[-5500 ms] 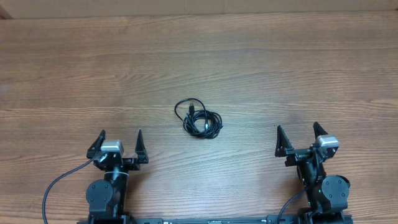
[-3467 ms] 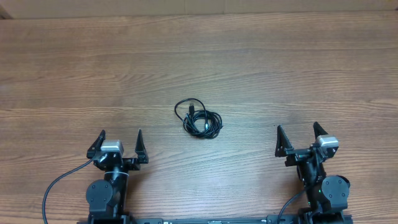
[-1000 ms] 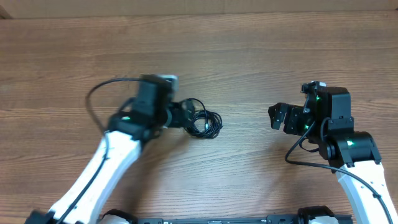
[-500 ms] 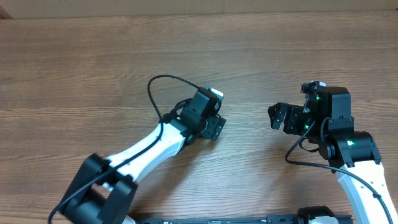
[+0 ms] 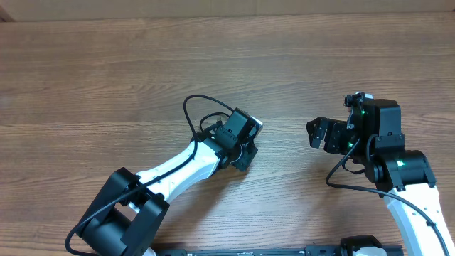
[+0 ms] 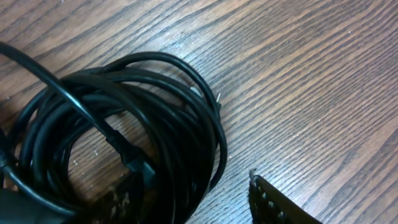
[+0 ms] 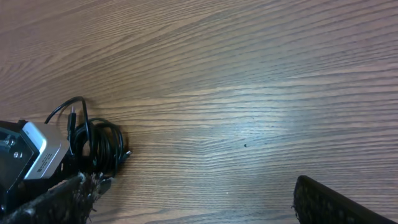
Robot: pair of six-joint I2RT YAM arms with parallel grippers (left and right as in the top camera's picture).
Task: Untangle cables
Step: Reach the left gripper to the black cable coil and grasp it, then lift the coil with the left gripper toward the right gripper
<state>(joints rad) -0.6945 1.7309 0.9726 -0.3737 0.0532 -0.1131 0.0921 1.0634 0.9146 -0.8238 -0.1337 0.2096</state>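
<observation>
The cables (image 6: 124, 134) are one tangled coil of thin black cord lying on the wooden table (image 5: 298, 64). In the left wrist view my left gripper (image 6: 186, 190) straddles the coil's right side. One finger (image 6: 115, 199) sits inside the coil and the other finger (image 6: 273, 202) is outside, a small gap away from the strands. From overhead the left gripper (image 5: 242, 144) covers most of the cables (image 5: 207, 126). My right gripper (image 5: 320, 134) hovers open to the right, well away from the cables (image 7: 99, 146), with nothing between its fingers (image 7: 336, 202).
Bare wood surrounds the coil on all sides. The left arm's own thicker black wire (image 5: 195, 103) arches above the table just left of the coil. The table's far edge (image 5: 227, 16) runs along the top.
My left arm has swung from the coil's left side to right over it and lowered, and its jaws have narrowed around the strands. The right arm has moved slightly and turned its gripper to point left.
</observation>
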